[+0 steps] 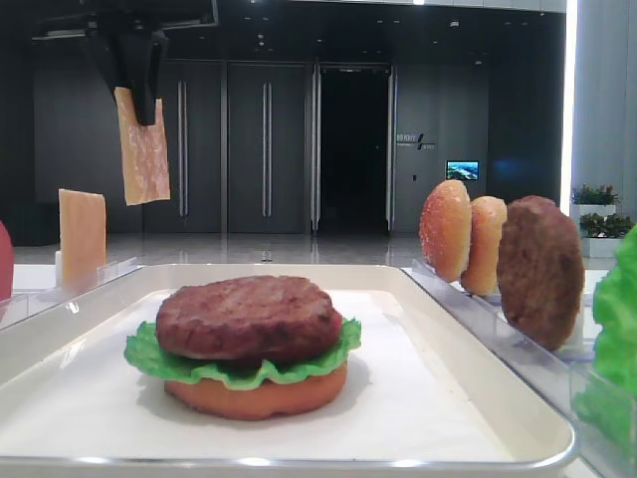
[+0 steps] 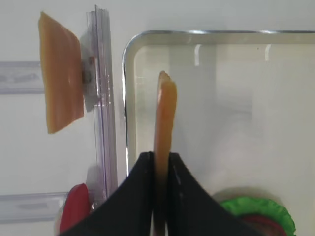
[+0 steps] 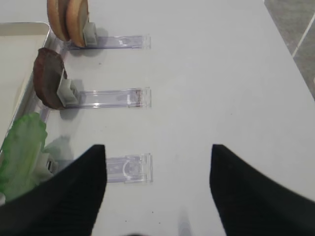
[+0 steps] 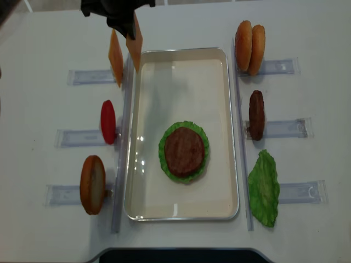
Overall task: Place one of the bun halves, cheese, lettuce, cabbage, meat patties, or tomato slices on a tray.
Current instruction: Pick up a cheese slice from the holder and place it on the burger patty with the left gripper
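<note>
A: Where is the cheese [image 1: 142,146] sitting relative to the stack?

B: It is hanging edge-down from the left gripper [image 2: 158,169], whose jaws are pinching its top edge. Its long axis is running vertically, and it is hovering over the far-left corner of the tray [image 4: 227,137] — the patty [image 4: 184,151] is lying toward the near middle, so the slice is needing to travel inward and tip flat.

A: Which arm is nearer?

B: The left one, clearly. The right gripper [image 3: 157,191] is hanging with jaws spread wide over the bare table by the racks — holding nothing.

A: What is the tray holding?

B: A bun half [image 1: 257,390], lettuce [image 1: 239,364] and the patty stacked on it. A second cheese slice [image 4: 115,57] is standing in its rack beside the tray.
</note>
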Available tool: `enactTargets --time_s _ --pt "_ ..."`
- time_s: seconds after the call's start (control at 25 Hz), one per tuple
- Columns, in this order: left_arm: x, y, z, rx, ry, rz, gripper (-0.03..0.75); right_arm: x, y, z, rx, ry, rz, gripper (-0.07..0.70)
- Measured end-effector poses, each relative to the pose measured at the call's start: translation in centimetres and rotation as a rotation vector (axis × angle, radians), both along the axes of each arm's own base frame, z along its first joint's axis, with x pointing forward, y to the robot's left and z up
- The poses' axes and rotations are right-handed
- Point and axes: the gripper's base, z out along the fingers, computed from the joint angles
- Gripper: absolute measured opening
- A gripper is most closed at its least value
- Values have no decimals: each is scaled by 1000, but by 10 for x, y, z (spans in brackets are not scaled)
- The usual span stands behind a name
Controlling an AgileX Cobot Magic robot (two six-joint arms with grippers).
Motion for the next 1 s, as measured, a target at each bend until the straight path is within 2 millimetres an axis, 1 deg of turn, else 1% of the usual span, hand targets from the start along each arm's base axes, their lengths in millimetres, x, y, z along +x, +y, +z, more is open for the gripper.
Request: enactTargets --time_s 0.12,0.16,0.24,0.36,0.52,0.6,0.8,1.0 --pt "-13 3 6 -14 9 16 34 0 0 0 0 0 0 461" --pt "-19 5 6 -18 21 22 34 0 0 0 0 0 0 461" --pt "-33 8 12 -30 18 24 34 0 0 0 0 0 0 461" --pt "-51 11 10 -56 15 34 34 0 0 0 0 0 0 461" --pt "-73 14 14 -150 -22 42 34 0 0 0 0 0 0 461" --pt "-82 14 9 -194 -20 38 34 0 0 0 0 0 0 461" --pt "-106 7 -2 -269 -1 -4 34 0 0 0 0 0 0 461" --pt "-117 -8 -7 -310 11 -65 34 0 0 0 0 0 0 461"
